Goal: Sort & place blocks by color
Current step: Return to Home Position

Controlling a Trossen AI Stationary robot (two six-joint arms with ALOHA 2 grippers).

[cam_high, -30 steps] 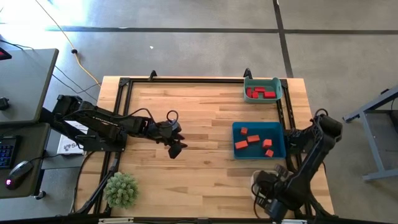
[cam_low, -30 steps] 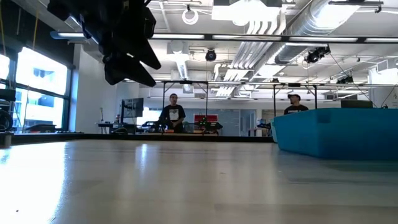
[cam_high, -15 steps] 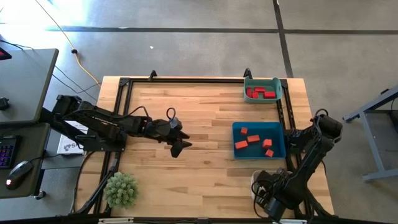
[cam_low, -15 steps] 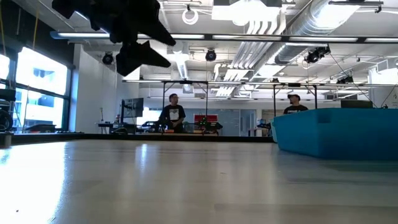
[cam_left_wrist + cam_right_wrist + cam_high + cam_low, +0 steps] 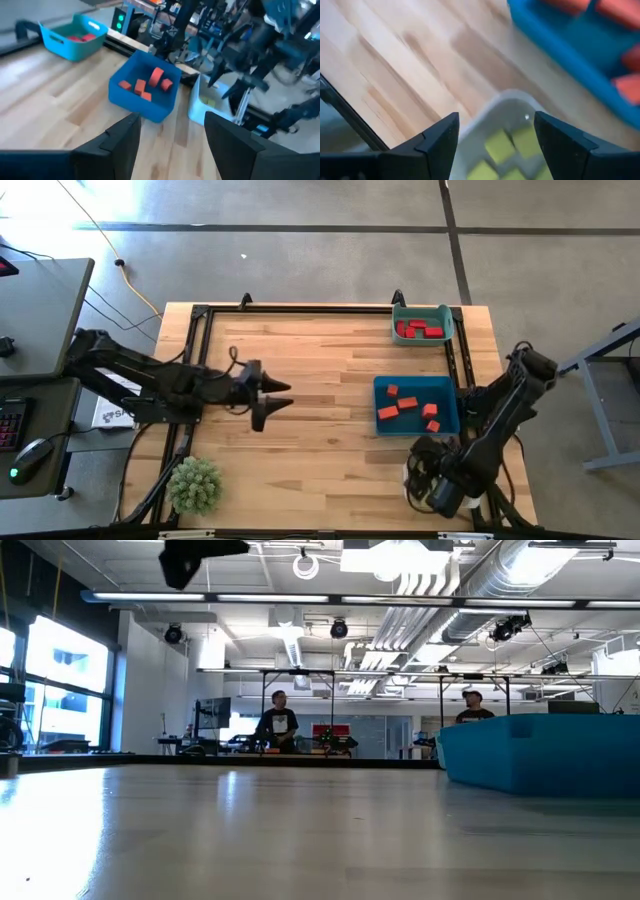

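Observation:
My left gripper [image 5: 275,404] hovers open and bare above the table's left middle, pointing toward the bins; its fingers frame the left wrist view [image 5: 170,145]. My right gripper [image 5: 428,478] stands open, pointing down over the white bin [image 5: 500,107] at the near right, with nothing between its fingers [image 5: 496,125]. Yellow-green blocks [image 5: 500,147] lie in that bin. Orange blocks [image 5: 405,405] lie in the blue bin [image 5: 448,420]. Red blocks [image 5: 418,330] lie in the teal bin [image 5: 445,315].
A spiky green plant ball [image 5: 195,485] sits at the near left corner. A black metal frame [image 5: 300,308] runs along the table's edges. The blue bin [image 5: 540,750] stands at the right in the low view. Bare wood lies in the middle [image 5: 320,430].
My left gripper has risen, tipped up toward level and drawn back toward the table's left edge; in the low view it has climbed almost out of the picture's top. My right arm has shifted slightly over the white bin.

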